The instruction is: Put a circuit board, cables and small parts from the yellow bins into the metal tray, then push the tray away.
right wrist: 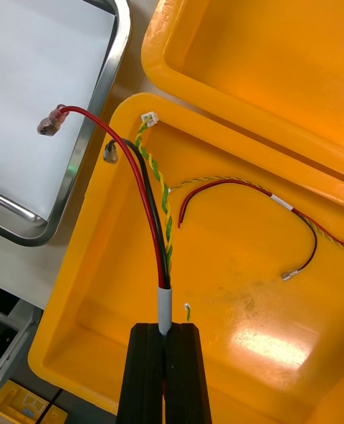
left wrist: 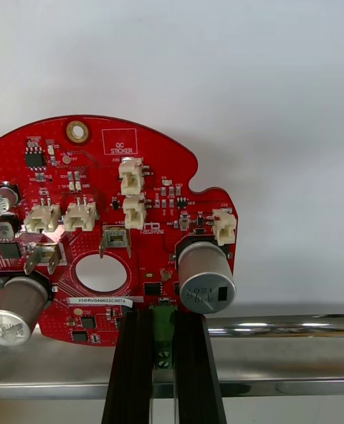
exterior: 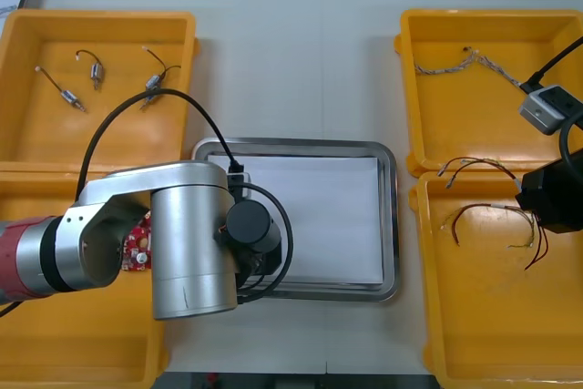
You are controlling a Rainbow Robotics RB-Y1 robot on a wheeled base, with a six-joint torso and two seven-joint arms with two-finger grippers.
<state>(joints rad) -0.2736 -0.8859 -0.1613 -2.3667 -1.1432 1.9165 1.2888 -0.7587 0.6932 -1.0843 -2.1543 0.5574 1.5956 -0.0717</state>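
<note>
Lower left of front view: left tool (left wrist: 163, 321) clenched on edge of round red circuit board (left wrist: 122, 216), board at rim of metal tray (exterior: 390, 225), white inside, centre frame. Right edge: right tool (right wrist: 166, 332) grasping red and black cable (right wrist: 147, 201), held over lower-right yellow bin (exterior: 492, 325).

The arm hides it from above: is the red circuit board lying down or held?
Held, not lying: the left gripper is shut on the circuit board's edge, by the metal tray's rim.
</note>
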